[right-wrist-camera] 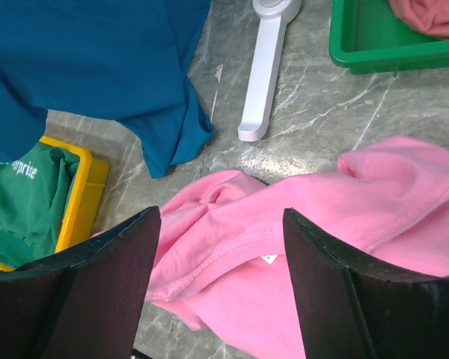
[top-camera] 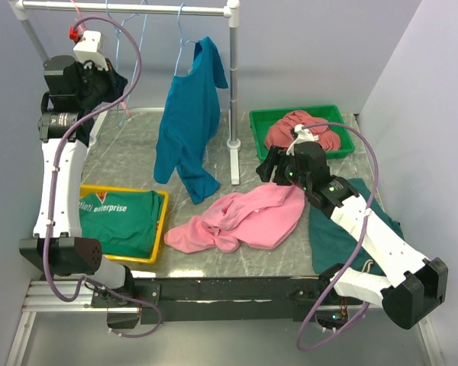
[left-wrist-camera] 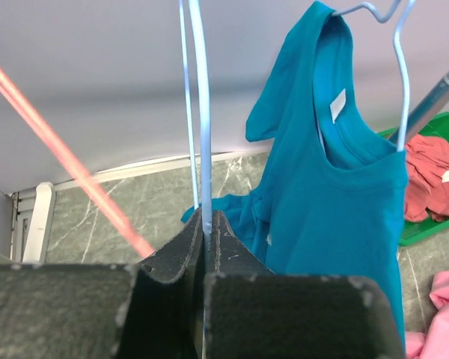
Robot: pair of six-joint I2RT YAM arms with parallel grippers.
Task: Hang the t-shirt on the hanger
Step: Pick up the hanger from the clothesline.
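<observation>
The bright pink t-shirt (top-camera: 244,217) lies crumpled on the table's front middle. It fills the lower part of the right wrist view (right-wrist-camera: 299,247), with its neck label showing. My right gripper (top-camera: 273,169) hovers well above the shirt's right end; its jaws (right-wrist-camera: 221,221) stand wide open and empty, one on each side of the collar seam. My left gripper (top-camera: 111,82) is raised at the rack's left end. It is shut (left-wrist-camera: 207,218) on the thin light-blue wire of the hanger (left-wrist-camera: 204,134), which runs straight up out of the pads.
A teal-blue shirt (top-camera: 187,114) hangs from the rail (top-camera: 137,9) on another light-blue hanger (left-wrist-camera: 400,90). A salmon-pink wire (left-wrist-camera: 67,164) crosses left of my fingers. The rack post (top-camera: 233,99), a green bin (top-camera: 263,122) with a dusty-rose garment, a yellow bin (top-camera: 162,229) and a dark teal cloth (top-camera: 332,236) surround the shirt.
</observation>
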